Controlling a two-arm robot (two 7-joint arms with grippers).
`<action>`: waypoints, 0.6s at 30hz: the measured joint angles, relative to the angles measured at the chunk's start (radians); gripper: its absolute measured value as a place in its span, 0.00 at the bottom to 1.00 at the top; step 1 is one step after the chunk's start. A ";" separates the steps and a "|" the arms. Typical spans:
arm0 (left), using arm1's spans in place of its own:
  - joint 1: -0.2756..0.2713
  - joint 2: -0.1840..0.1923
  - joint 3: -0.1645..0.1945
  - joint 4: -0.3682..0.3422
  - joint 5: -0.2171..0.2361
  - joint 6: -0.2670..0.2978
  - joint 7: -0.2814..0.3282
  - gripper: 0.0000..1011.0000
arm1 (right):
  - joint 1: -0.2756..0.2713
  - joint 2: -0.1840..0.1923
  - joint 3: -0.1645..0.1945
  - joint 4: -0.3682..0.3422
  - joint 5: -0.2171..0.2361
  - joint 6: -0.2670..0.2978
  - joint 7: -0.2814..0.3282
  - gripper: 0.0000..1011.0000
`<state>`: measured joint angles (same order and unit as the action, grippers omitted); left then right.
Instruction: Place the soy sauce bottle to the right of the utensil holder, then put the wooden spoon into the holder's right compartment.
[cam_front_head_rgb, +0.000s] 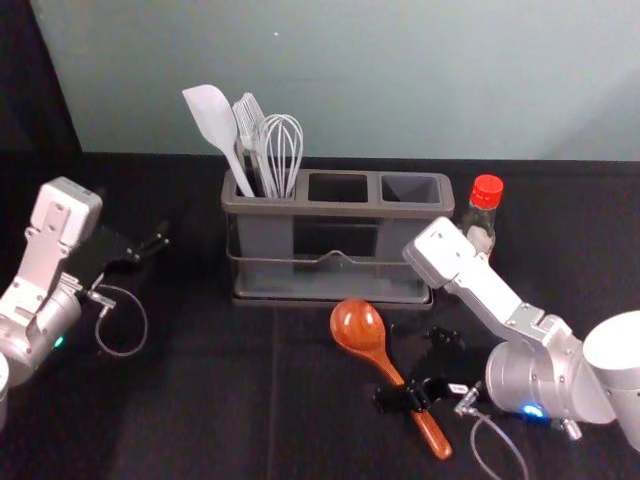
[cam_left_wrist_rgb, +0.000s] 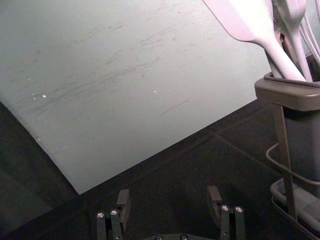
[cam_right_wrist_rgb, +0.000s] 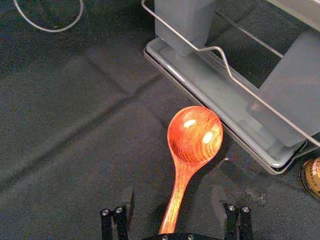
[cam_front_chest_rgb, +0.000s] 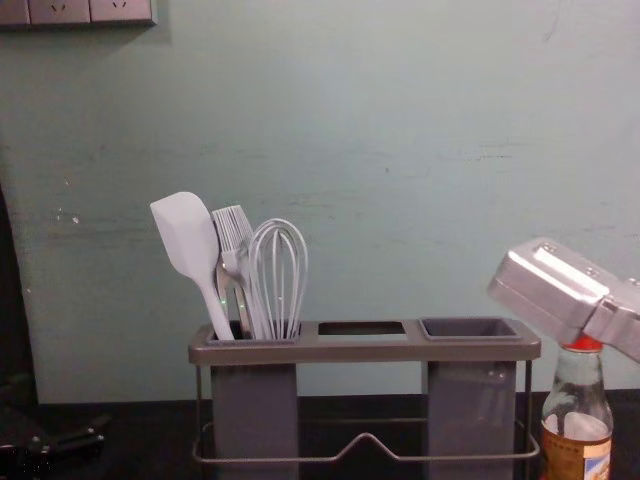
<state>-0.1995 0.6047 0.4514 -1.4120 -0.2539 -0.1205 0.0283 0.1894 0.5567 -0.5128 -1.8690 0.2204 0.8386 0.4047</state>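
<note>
Fingers spread, right gripper (cam_front_head_rgb: 388, 368) hovers over one spoon (cam_front_head_rgb: 356, 324), left gripper (cam_front_head_rgb: 142, 254) beside one holder (cam_front_head_rgb: 345, 209).

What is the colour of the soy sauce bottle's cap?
Bright red; it shows best in the head view.

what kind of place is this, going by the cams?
Likely a robot test bench mocked up as a kitchen counter. The utensil holder, wooden spoon and soy sauce bottle suggest kitchen; the black cloth and scuffed bare wall suggest a lab.

Bottle (cam_front_head_rgb: 482, 218) beside holder (cam_front_head_rgb: 340, 209) (spoon (cam_front_head_rgb: 382, 362) in front)
</note>
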 joint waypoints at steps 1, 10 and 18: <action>0.000 0.000 0.000 0.000 0.000 0.000 0.000 0.99 | 0.000 -0.003 0.001 0.002 -0.001 0.001 0.000 0.99; 0.000 0.000 0.000 0.000 0.000 0.000 0.000 0.99 | -0.008 -0.031 0.011 0.023 -0.025 0.001 -0.010 0.99; 0.000 0.000 0.000 0.000 0.000 0.000 0.000 0.99 | -0.030 -0.063 0.035 0.031 -0.044 -0.004 -0.034 0.99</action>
<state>-0.1996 0.6047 0.4514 -1.4120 -0.2539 -0.1205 0.0283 0.1593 0.4932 -0.4779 -1.8377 0.1765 0.8348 0.3702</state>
